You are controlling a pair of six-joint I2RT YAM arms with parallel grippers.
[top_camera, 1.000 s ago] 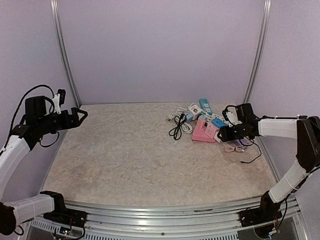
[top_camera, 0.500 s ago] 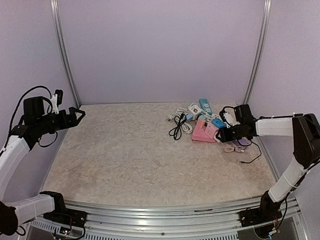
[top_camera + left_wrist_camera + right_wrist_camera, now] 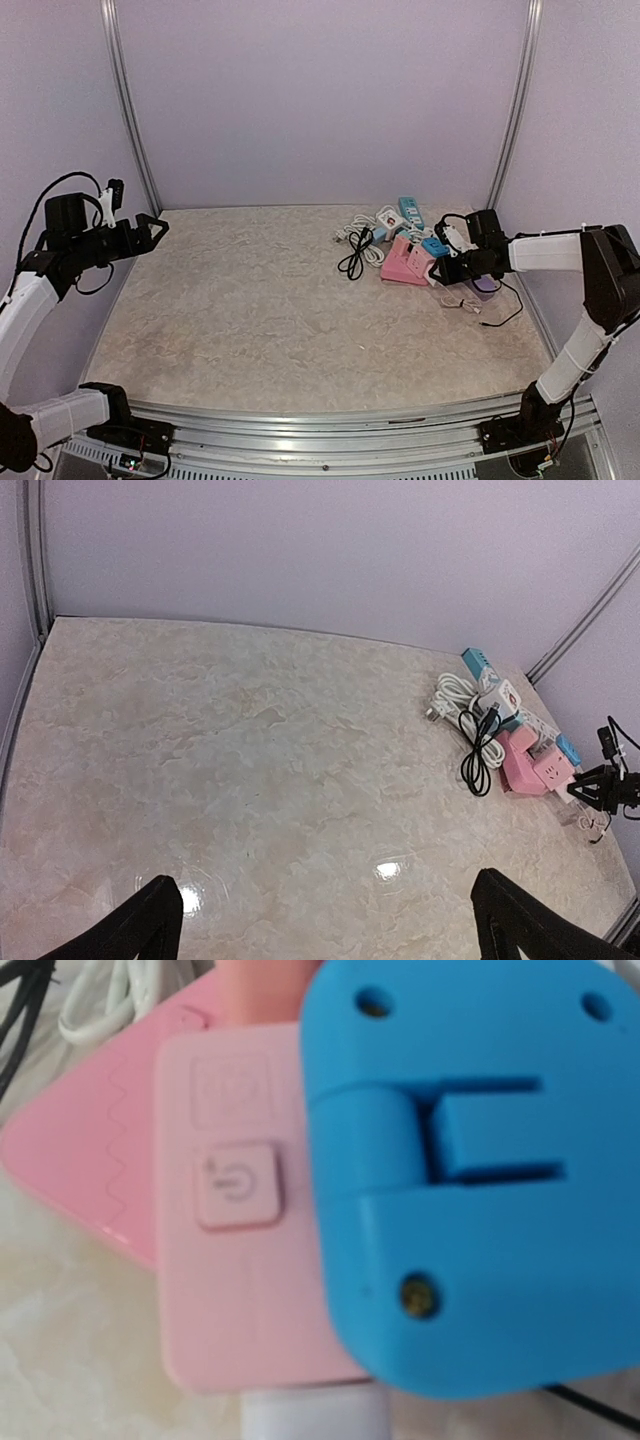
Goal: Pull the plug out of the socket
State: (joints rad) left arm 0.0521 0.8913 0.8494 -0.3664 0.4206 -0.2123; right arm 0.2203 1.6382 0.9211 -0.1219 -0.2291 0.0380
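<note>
A pink socket block (image 3: 400, 266) lies at the far right of the table with a blue plug (image 3: 435, 245) sitting on it. The right wrist view shows both from very close: the pink socket (image 3: 230, 1260) with its power button, and the blue plug (image 3: 470, 1180) filling the right side. My right gripper (image 3: 441, 270) is right at the near right side of the socket, under the blue plug. None of its fingers show in its own view. My left gripper (image 3: 157, 230) is open and empty, high above the far left of the table.
Beside the socket lie a coiled black cable (image 3: 354, 256), a white cable bundle (image 3: 362, 236), a teal power strip (image 3: 411, 212), a purple item (image 3: 484, 285) and a thin black lead (image 3: 503, 314). Metal posts stand at the back corners.
My right gripper has pushed a little left, closer against the socket and plug. The pink socket has shifted slightly left. My left arm has barely moved.
</note>
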